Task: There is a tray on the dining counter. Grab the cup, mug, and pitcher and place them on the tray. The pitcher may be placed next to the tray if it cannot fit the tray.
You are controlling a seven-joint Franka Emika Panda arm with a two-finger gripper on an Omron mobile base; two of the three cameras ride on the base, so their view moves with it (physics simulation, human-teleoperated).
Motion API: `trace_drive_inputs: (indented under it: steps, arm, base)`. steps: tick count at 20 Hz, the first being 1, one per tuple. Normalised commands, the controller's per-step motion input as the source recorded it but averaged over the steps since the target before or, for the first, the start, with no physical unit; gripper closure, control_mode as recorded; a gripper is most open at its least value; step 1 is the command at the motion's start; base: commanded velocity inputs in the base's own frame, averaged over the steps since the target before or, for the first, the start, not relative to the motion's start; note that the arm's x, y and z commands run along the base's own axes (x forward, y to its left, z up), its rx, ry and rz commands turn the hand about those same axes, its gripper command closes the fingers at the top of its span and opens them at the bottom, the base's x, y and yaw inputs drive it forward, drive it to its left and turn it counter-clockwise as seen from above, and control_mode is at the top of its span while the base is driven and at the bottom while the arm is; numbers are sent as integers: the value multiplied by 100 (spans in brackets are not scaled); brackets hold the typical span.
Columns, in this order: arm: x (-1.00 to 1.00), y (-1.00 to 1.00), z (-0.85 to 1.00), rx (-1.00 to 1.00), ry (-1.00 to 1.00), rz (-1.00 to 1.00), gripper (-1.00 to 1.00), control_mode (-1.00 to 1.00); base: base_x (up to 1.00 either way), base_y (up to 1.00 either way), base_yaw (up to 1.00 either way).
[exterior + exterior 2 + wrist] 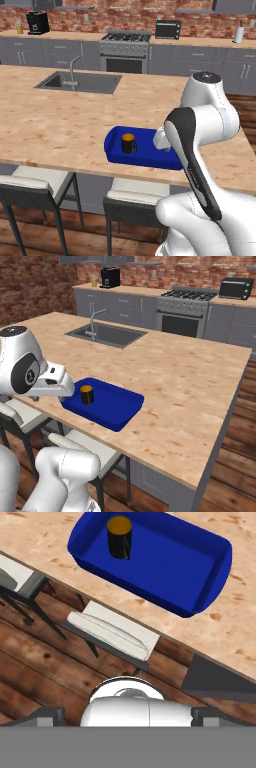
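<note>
Black orange-lined mug is seated upright in deep-blue rimmed tray on beige wood-grain worktop; gripper, spread wide and empty, is held back beyond the worktop edge.

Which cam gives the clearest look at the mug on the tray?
Hand view: the mug is largest there, with its orange inside and its handle clear, near one end of the tray. The left base view shows it small with its handle; the right base view shows it small, beside the arm.

One tray, one mug, two stools.
</note>
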Motion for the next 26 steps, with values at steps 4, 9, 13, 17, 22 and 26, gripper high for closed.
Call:
trace_drive_inputs:
  steps: [4,9,13,17,22,26]
  arm:
    - [-11,-19,0,7,2,0,-100,-100]
    - [-3,-3,-1,0,0,0,-100,-100]
    - [0,0,0,0,0,0,-100,100]
    - [0,0,0,0,0,0,-100,100]
    - [0,0,0,0,0,0,-100,100]
    - [0,0,0,0,0,0,-100,100]
  base:
    - [0,0,0]
    - [0,0,0]
    - [0,0,0]
    - [0,0,0]
    - [-31,52,-10]
    - [-82,100,-28]
